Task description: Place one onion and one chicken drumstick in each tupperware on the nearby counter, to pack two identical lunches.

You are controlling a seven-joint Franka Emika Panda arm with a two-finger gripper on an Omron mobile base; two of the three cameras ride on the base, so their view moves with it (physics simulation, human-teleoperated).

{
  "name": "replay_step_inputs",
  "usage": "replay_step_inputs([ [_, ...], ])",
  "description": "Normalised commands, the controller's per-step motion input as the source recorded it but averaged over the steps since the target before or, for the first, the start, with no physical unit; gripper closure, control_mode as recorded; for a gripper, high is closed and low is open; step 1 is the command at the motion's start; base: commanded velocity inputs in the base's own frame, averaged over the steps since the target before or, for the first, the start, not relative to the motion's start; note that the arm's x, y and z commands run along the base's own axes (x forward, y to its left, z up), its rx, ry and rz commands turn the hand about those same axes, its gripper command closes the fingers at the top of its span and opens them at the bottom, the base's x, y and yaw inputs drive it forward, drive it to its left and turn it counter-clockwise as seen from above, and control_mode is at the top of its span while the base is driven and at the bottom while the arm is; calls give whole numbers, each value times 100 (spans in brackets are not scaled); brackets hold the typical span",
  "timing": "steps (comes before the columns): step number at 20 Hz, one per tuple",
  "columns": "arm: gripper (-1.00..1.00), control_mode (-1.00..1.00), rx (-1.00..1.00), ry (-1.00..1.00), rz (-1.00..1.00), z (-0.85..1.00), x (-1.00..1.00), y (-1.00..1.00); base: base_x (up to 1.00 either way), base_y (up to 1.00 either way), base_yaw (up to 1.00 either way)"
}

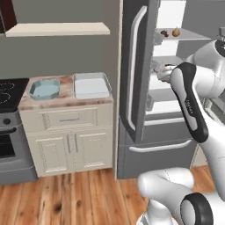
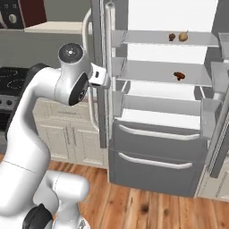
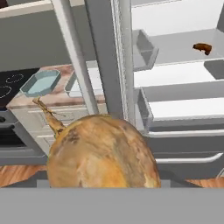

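Note:
A large golden-brown onion (image 3: pixel 103 155) with a dry stalk sits right in front of the hand camera and hides the fingertips; my gripper (image 1: pixel 159 72) is shut on it, in front of the open fridge. On the marbled counter (image 1: pixel 66 97) to the left stand the tupperware: a light-blue octagonal tub (image 1: pixel 44 88) and a pale rounded-rectangular tub (image 1: pixel 91 85), both with nothing in them. The top fridge shelf carries a second onion (image 2: pixel 183 36) beside a chicken drumstick (image 2: pixel 171 36). Another drumstick (image 2: pixel 179 76) lies on the shelf below.
The open grey fridge door (image 1: pixel 136 70) with its long handle stands between the hand and the counter. A black stovetop (image 1: pixel 11 90) adjoins the counter on the left, under a cream wall shelf (image 1: pixel 57 29). Two fridge drawers (image 2: pixel 156 152) sit low.

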Motion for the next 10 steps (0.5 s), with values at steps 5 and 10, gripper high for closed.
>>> replay_step_inputs([
  [5,100,100,0,0,0,0,0,0,0,100,0],
  [10,100,100,0,0,0,0,0,0,12,100,0],
])
